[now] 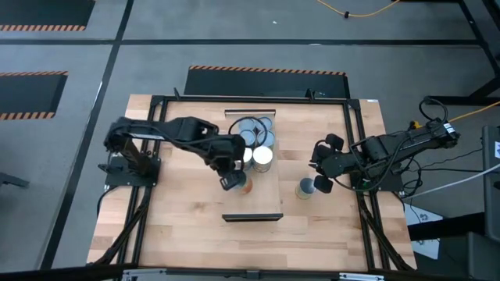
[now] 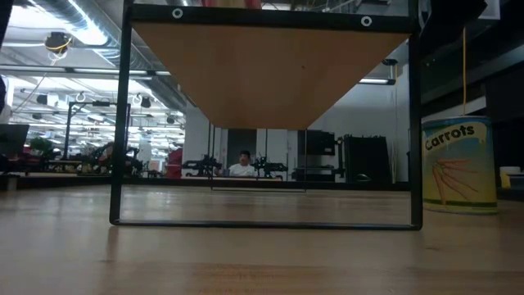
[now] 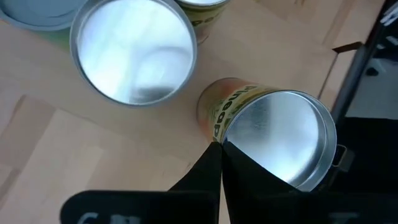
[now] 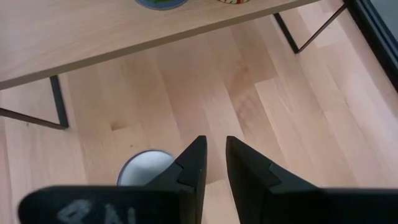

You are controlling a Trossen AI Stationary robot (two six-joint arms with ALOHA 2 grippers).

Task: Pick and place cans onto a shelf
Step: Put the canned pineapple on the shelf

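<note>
Counter (image 1: 187,226) is carrying the shelf (image 1: 266,191), which is standing mid-counter with several cans (image 1: 262,158) clustered at its far end. Left end effector (image 1: 233,183) is hovering over the shelf, fingers pressed together, beside an orange-labelled can (image 3: 273,140). Right end effector (image 1: 322,184) is hanging right of the shelf, fingers slightly apart and gripping nothing, just beside a lone can (image 1: 305,188) on the counter.

Pale blond plank-grained wooden counter (image 1: 180,226), black frame rails. Paler light-wood shelf board (image 1: 262,183), dark lip at each short end. Yellow-green labelled tin can with orange carrot drawing (image 2: 459,165). Yellow-orange labelled can with mirror-silver top (image 3: 267,134). Black arms.
</note>
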